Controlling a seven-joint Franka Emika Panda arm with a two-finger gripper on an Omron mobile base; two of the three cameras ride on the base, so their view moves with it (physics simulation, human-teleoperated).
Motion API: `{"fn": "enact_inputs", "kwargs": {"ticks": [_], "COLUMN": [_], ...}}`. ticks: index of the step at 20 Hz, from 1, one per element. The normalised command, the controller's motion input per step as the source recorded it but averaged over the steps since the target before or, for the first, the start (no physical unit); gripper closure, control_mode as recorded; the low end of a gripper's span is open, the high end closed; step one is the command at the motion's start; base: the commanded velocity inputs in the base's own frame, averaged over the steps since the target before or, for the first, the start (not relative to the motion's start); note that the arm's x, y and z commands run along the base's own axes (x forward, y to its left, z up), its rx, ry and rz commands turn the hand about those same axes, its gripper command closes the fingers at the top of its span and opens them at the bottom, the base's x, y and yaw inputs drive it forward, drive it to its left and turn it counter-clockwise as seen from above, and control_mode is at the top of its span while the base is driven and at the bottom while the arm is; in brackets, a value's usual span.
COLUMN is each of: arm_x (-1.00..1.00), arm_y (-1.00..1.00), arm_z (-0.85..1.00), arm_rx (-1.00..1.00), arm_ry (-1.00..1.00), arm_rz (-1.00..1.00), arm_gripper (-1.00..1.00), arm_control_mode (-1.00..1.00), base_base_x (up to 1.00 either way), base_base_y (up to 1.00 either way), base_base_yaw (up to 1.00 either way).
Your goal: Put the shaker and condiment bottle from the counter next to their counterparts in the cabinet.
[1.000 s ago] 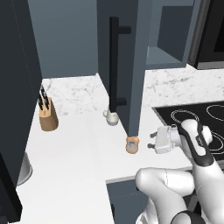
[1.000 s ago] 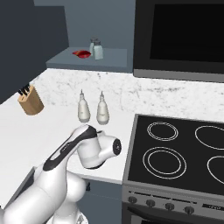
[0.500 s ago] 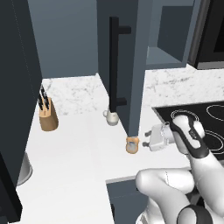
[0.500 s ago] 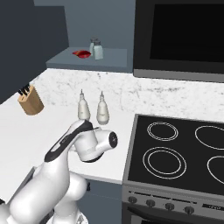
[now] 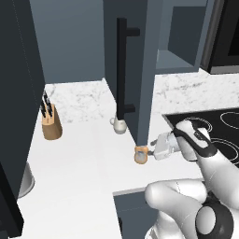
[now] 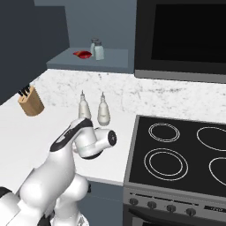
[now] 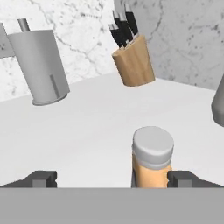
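The orange-tan condiment bottle with its pale cap stands on the white counter, just below the edge of the open slate-blue cabinet door. My gripper lies level at the bottle's right, close to it and open. In the hand view the bottle rises between the spread fingertips, nearer the right one, untouched; the gripper holds nothing. On the cabinet shelf stand two small pale jars beside a red item. I cannot pick out the shaker with certainty.
A knife block stands at the back left, a grey cylinder at the counter's left edge. A pale cup-like thing sits behind the door. Two whitish spouted bottles stand near the wall. The black cooktop lies to the right.
The gripper has slid left along the counter toward the condiment bottle and now sits right beside it. The bottle has not moved.
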Motion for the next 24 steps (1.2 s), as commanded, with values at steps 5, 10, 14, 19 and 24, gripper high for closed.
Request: {"fn": "enact_inputs", "kwargs": {"ticks": [5,10,14,19,24], "arm_x": [0.00,0.00,0.00,0.02,0.15], "arm_y": [0.32,0.29,0.32,0.45,0.68], "arm_z": [-0.73,-0.64,-0.63,-0.62,-0.52], "arm_rx": [0.00,0.00,0.00,0.00,-0.02], "arm_ry": [-0.07,-0.12,-0.09,-0.02,0.09], "arm_rz": [-0.09,-0.10,-0.11,-0.10,-0.06], "arm_gripper": [-1.00,-1.00,-1.00,-1.00,1.00], "arm_control_mode": [-1.00,-1.00,-1.00,-1.00,-1.00], "base_base_x": [0.00,0.00,0.00,0.00,0.00], "base_base_y": [0.00,0.00,0.00,0.00,0.00], "base_base_yaw": [0.00,0.00,0.00,0.00,0.00]}}
